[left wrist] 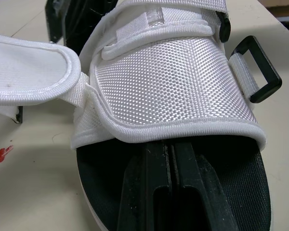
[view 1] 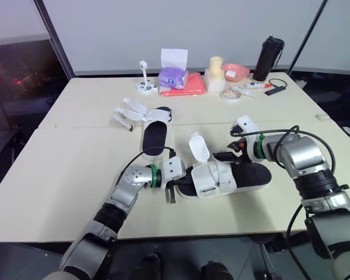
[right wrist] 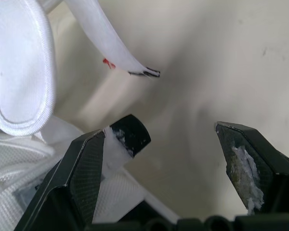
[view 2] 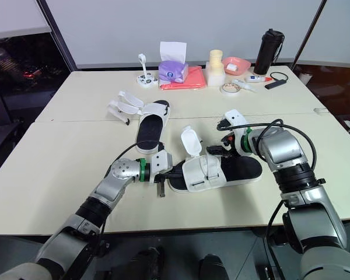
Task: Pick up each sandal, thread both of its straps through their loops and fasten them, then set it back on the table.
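My left gripper (left wrist: 169, 154) has its fingers pressed together, lying on the near sandal's (view 1: 217, 178) insole at table (view 1: 58, 175) centre. Right gripper (right wrist: 180, 132) is spread apart beside its strap (view 1: 198, 147). Other sandal (view 1: 154, 133) lies farther left.

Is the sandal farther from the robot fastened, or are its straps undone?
Undone: the far sandal has its white straps splayed on the table beside it, not fastened across it.

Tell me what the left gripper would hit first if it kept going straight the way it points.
Most likely the white woven upper of the near sandal: the left gripper lies on the black footbed, aimed at the gap beneath that upper. How far in it would slide before touching is unclear.
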You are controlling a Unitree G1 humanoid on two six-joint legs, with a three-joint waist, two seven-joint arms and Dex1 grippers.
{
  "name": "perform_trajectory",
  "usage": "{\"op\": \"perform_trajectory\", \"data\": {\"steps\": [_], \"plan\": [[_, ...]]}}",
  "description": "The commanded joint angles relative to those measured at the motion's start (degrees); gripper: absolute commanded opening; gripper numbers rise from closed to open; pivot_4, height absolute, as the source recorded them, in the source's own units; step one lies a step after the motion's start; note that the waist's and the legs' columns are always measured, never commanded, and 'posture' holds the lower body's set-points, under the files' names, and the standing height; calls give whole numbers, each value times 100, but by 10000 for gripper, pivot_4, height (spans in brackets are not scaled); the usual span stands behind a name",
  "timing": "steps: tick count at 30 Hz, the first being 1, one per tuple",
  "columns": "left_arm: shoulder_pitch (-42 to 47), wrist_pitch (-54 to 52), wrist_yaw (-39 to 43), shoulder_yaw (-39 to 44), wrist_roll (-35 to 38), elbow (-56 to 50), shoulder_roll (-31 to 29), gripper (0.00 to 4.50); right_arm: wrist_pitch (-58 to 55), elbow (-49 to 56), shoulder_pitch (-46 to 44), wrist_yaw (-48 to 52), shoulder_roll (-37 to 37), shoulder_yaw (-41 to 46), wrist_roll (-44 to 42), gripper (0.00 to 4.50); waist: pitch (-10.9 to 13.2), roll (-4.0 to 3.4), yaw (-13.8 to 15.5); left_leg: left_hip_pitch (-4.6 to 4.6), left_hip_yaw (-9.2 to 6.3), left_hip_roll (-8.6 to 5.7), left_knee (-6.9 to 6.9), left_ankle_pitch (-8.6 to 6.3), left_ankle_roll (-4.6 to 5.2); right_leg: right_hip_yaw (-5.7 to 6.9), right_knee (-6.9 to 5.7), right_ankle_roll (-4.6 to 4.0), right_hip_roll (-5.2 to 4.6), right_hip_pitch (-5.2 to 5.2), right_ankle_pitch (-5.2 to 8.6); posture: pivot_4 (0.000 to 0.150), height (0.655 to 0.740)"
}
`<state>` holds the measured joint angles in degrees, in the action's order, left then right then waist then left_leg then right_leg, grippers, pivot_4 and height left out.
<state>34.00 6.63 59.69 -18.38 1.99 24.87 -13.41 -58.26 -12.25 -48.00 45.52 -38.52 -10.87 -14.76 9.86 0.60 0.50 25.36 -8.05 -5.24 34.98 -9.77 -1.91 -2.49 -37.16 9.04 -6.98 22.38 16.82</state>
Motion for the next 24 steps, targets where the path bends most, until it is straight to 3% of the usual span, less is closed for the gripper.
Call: {"op": "perform_trajectory", "data": {"steps": [1,11,24], "plan": [[-96,-77,-66,-87,-123,127,-15,0,-86,22,-569,42,49,428,-189,39138,1,-1,1,0,0,0,0,0,0,0,-1,0,0,0,0,1500,7344],[-55,-65,-65,-77,-123,171,-16,0,-1097,132,-995,378,349,779,-1024,39138,1,-1,6,0,-3,2,-1,0,0,0,-1,0,0,0,0,1500,7344],[-76,-92,-124,-58,-127,127,-16,0,-889,-124,-630,795,788,264,-1142,39138,0,-2,-4,0,-3,0,0,0,0,0,-2,0,0,1,-1,1500,7344]]}}
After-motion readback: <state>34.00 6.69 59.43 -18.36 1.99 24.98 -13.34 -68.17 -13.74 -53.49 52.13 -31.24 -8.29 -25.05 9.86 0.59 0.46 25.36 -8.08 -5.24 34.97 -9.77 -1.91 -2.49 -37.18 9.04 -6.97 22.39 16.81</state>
